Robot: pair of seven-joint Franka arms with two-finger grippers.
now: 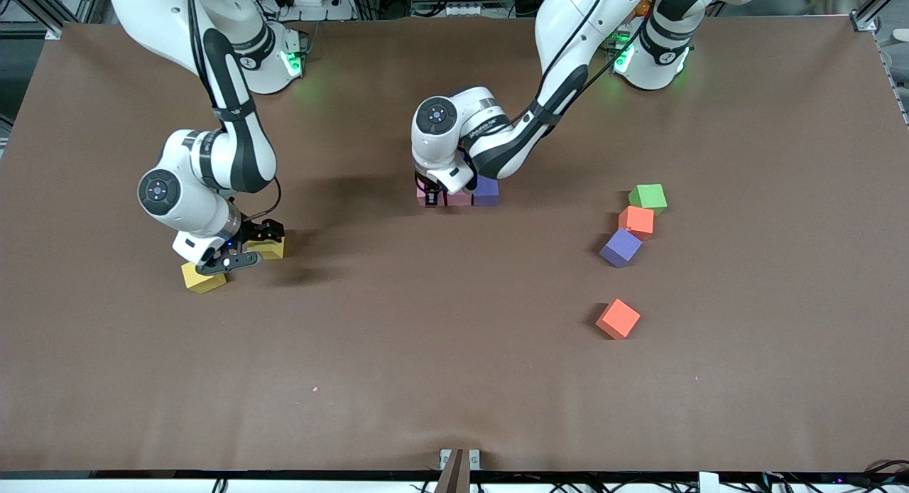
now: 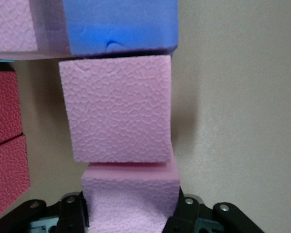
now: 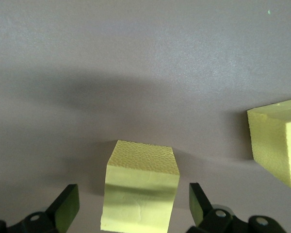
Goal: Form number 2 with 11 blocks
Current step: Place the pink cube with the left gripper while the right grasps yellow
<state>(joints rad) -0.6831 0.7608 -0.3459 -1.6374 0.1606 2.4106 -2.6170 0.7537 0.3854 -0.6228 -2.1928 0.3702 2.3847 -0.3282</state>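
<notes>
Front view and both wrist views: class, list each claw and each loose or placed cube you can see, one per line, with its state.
Left claw: shut on a pink cube at the cluster.
Right claw: open, astride a yellow cube lying on the table.
Second yellow cube: loose, flat on table.
Cluster's purple cube: placed beside pink ones.
Green cube: loose.
Orange cube: loose, beside the green.
Loose purple cube: turned askew.
Red-orange cube: loose, alone.
</notes>
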